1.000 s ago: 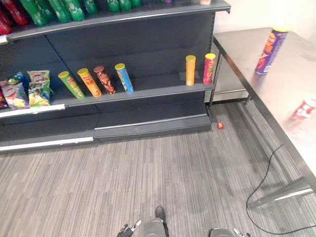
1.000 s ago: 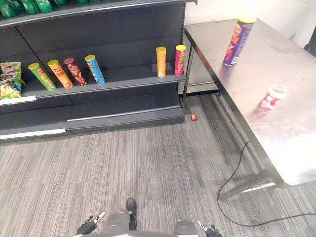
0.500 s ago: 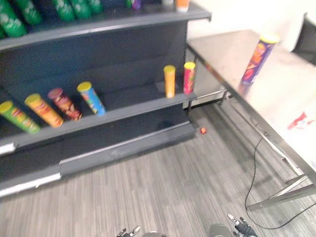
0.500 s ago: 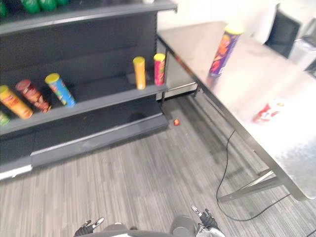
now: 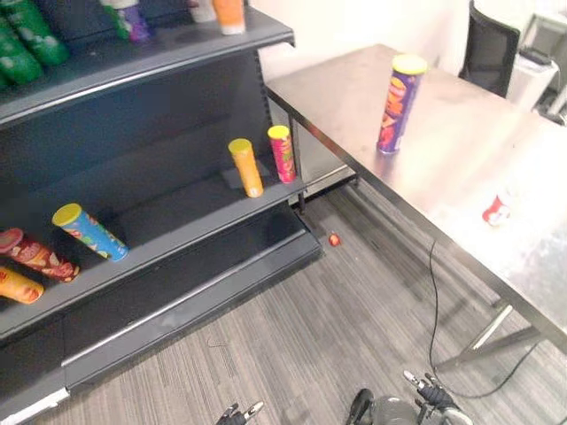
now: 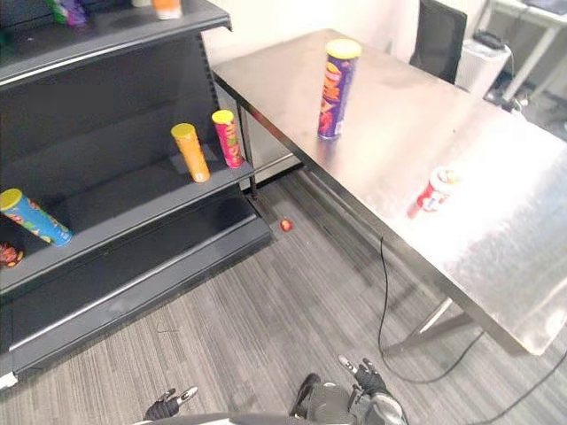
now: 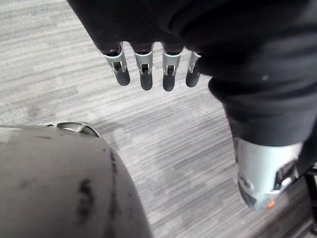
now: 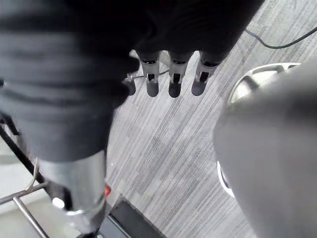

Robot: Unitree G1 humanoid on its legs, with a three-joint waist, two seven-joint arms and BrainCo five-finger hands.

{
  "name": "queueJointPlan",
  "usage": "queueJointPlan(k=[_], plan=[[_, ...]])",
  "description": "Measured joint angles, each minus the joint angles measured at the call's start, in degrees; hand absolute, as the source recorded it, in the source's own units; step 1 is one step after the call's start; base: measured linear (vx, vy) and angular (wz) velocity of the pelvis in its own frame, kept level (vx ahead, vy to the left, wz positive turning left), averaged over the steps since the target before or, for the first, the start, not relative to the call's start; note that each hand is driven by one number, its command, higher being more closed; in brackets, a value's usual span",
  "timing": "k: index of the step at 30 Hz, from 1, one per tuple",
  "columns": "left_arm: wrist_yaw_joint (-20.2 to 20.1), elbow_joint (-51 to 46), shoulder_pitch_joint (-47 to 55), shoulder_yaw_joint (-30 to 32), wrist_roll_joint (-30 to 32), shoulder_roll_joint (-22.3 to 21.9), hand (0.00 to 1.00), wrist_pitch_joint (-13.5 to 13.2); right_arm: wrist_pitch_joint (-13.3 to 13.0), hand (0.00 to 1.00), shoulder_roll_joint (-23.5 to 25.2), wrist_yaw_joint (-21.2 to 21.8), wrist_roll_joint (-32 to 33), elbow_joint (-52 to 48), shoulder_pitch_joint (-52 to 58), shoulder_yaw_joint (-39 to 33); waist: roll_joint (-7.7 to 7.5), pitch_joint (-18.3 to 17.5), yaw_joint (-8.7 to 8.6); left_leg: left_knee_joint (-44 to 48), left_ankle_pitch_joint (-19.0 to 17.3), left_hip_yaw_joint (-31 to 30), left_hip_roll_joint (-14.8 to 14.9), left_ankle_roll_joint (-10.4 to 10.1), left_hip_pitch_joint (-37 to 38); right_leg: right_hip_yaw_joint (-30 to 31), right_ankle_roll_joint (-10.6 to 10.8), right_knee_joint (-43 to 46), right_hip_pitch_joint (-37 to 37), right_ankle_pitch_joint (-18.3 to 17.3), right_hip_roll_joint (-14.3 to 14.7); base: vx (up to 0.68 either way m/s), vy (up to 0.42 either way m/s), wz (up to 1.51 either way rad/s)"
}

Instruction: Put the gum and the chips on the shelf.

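Dark grey metal shelf is noted at left; on its middle board a blue tube, an orange tube and a pink tube stand. Striped grey carpet is seen below. On the brushed steel table at right, the chips, a tall purple cylinder with a yellow lid, are stood upright at the far side. The gum, a small red-and-white tub, possibly on its side, is placed nearer and further right. The left hand and right hand are held low over the carpet, fingers straight, nothing held.
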Motion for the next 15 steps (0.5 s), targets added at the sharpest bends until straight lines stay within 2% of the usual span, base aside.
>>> queueJointPlan(k=[3,6,7,8,9,10,11,12,13,15], plan=[[0.08,-0.11,-0.16,0.05,-0.03,0.28,0.00,0.04,0.03,0.00,0.01,0.00,-0.03,-0.01,-0.36,0.50,0.21,-0.13,0.01,0.03,0.05,0.53,-0.53,-0.07,-1.37,0.17,0.79,-2.18,-0.71,1.70,0.21,-0.08,0.071,-0.06],[0.20,-0.30,-0.33,0.10,-0.01,1.15,0.00,0.21,0.07,0.00,0.24,0.04,-0.02,0.01,-0.38,0.66,-0.98,-0.10,0.04,5.15,-0.02,2.63,-0.96,-0.24,-3.63,2.08,0.69,-0.91,-2.38,1.69,-0.64,-0.02,0.030,-0.33],[0.27,-0.60,-0.23,0.13,-0.03,1.43,0.00,0.64,0.06,0.00,0.42,-0.01,0.03,0.17,-0.27,0.69,-1.31,-0.05,0.06,13.24,-0.16,3.72,0.39,-0.44,-6.34,3.39,0.65,-1.72,-2.10,1.68,-0.77,0.03,-0.043,-0.56],[0.37,-0.72,-0.25,0.11,-0.08,1.23,0.00,0.82,0.03,0.00,0.08,0.00,0.08,0.07,-0.16,0.96,-0.73,0.00,0.00,24.29,0.06,3.84,3.48,-0.65,-10.01,4.71,0.43,-3.23,-0.89,1.53,0.04,0.03,-0.039,-0.64],[0.44,-0.74,-0.27,0.12,-0.11,0.83,0.00,0.83,0.03,0.00,-0.32,0.00,0.09,-0.05,-0.16,1.08,0.04,0.04,-0.09,30.47,0.73,3.66,5.62,-1.10,-11.98,5.89,0.26,-3.73,-0.36,1.41,1.01,0.05,0.007,-0.89],[0.58,-0.65,0.07,0.16,-0.20,-0.10,0.00,0.98,0.00,0.00,-1.02,0.00,0.08,-0.06,-0.16,1.30,1.16,0.51,0.12,41.22,5.03,2.97,9.28,-1.26,-15.60,8.42,0.24,-4.09,0.76,1.01,2.70,0.07,0.059,-0.95],[0.67,-0.60,0.19,0.17,-0.83,-0.24,0.00,1.14,-0.05,0.00,-1.09,-0.06,0.10,-0.07,-0.08,1.31,1.43,0.69,0.46,45.49,9.09,1.84,10.29,-1.20,-17.46,10.06,0.03,-4.06,1.24,0.84,3.01,0.17,0.151,-1.34],[0.70,-0.58,0.44,0.16,-2.12,-0.24,0.00,1.17,0.02,0.00,-0.99,-0.27,0.13,0.06,0.01,1.17,1.19,0.85,1.29,49.50,5.50,-2.00,9.75,-0.23,-19.85,13.87,-0.08,-4.00,1.84,0.60,2.92,0.18,0.139,-1.41],[0.75,-0.64,0.39,0.24,-2.66,-0.16,0.00,1.12,0.03,0.00,-1.23,-0.39,0.17,0.62,0.06,0.85,0.91,1.04,1.42,49.54,0.90,-5.26,8.31,-0.90,-22.23,16.97,-0.06,-4.37,2.54,0.59,2.69,0.18,0.144,-1.31],[0.77,-0.82,0.46,0.94,-2.91,-0.04,0.00,0.98,0.00,0.00,-1.36,-0.73,0.20,1.91,-0.03,0.12,0.23,1.46,1.61,43.55,-2.36,-10.00,6.16,-0.95,-24.10,21.07,0.19,-4.81,3.89,0.48,1.84,0.16,0.140,-1.21]])
